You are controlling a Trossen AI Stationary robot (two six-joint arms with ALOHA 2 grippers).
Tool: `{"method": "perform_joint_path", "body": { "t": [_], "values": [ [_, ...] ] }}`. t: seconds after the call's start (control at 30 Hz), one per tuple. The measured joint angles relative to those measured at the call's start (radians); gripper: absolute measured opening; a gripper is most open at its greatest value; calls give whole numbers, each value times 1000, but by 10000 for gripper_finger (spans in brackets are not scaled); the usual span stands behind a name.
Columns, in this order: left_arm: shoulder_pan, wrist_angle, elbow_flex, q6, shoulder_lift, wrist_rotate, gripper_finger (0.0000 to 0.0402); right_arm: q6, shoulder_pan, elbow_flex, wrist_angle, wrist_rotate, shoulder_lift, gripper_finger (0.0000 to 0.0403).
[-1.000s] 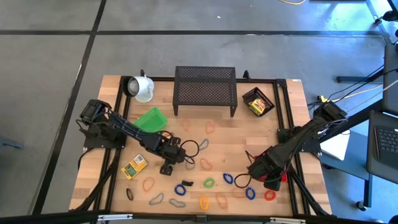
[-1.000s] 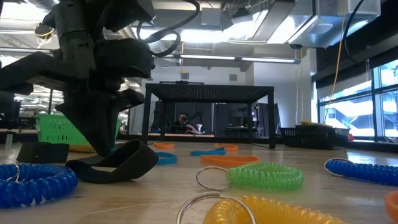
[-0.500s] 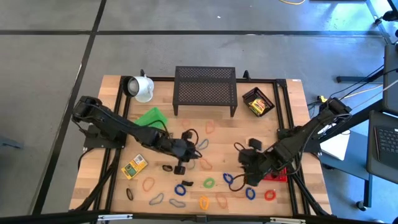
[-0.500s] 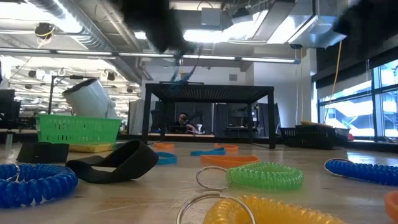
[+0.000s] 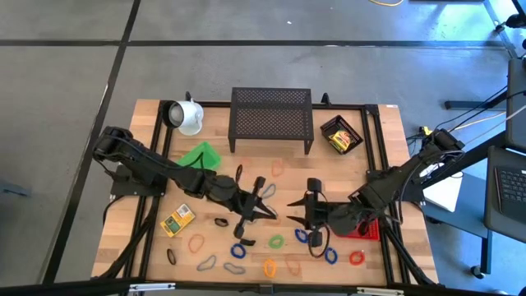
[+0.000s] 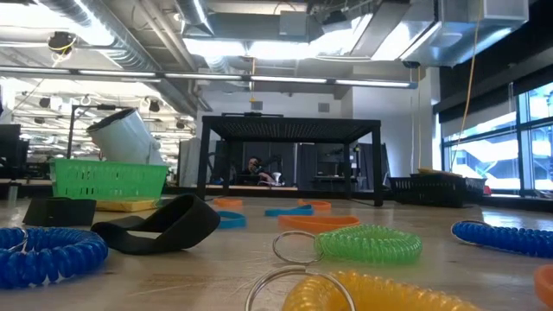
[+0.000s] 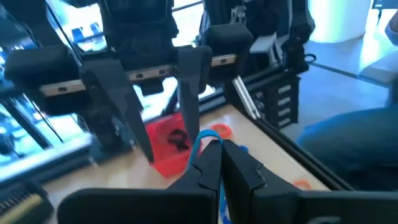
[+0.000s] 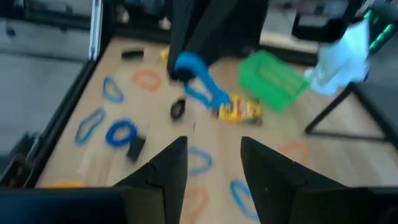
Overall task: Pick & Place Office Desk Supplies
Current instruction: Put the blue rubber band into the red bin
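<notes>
One black mesh shelf (image 5: 271, 117) at the table's far edge, two arms facing each other mid-table. Left gripper (image 7: 214, 163) is clamped on one blue loop (image 8: 198, 79), which hangs lengthwise below it, above the table. Right gripper (image 8: 211, 163) open, holding nothing. One yellow box (image 5: 177, 220) flat near the left side.

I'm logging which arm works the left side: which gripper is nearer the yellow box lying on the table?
Left. The left gripper, shut on a blue loop, hangs mid-table, just right of the yellow box. The right gripper is open, farther right, facing the left one.
</notes>
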Motion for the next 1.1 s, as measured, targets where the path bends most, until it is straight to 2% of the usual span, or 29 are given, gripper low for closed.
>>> {"method": "perform_joint_path", "body": {
  "t": [0.27,0.6,0.7,1.1],
  "values": [
    [-2,60,-1,56,0,0,2,-66,-35,0,110,-7,1,157],
    [-2,138,-1,127,0,-3,2,-73,-69,0,164,-122,1,237],
    [-2,168,-1,144,0,-2,5,-105,-74,0,192,-120,1,250],
    [-2,266,-1,213,0,-2,5,-123,-115,0,263,-153,1,248]
  ]
}}
